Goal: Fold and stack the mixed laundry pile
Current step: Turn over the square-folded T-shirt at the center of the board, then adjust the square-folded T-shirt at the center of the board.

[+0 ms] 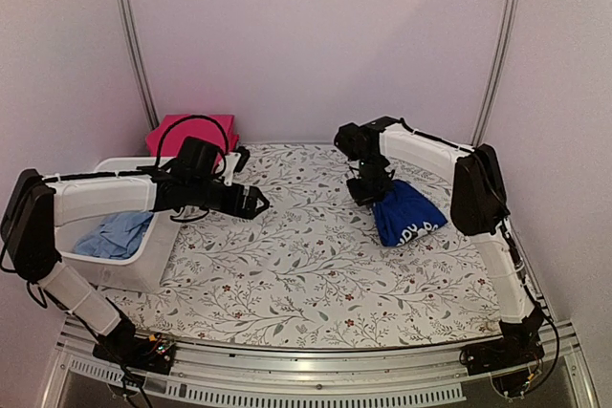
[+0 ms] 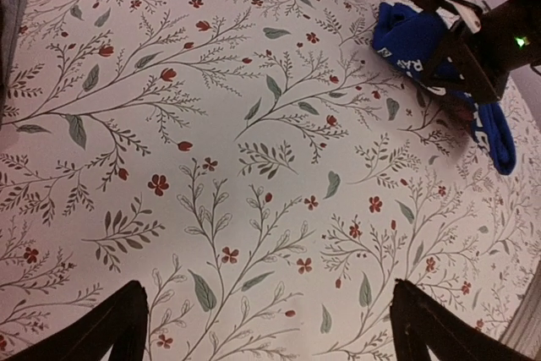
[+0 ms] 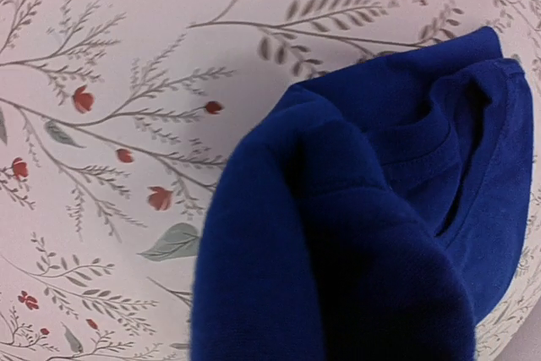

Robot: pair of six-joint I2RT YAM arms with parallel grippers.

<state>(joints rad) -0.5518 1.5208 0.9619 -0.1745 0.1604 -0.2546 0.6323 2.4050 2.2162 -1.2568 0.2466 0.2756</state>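
A blue item with white print [image 1: 409, 217] lies bunched at the right of the floral table and also shows in the left wrist view [image 2: 404, 35]. My right gripper [image 1: 369, 192] is at its left edge. In the right wrist view the blue cloth [image 3: 355, 234] rises in a fold over the jaws and hides the fingers, so it looks pinched. My left gripper [image 1: 256, 203] hovers open and empty over bare table, its fingers [image 2: 114, 327] wide apart. A pink-red folded garment [image 1: 191, 129] lies at the back left. A pale-blue shirt [image 1: 115, 234] sits in the basket. The royal-blue item is in view.
The white slotted basket [image 1: 143, 269] stands at the table's left edge under my left arm. The floral tablecloth [image 1: 306, 265] covers the table. Metal frame posts [image 1: 497, 45] and walls stand behind. The right arm's elbow [image 1: 476, 188] is beside the blue item.
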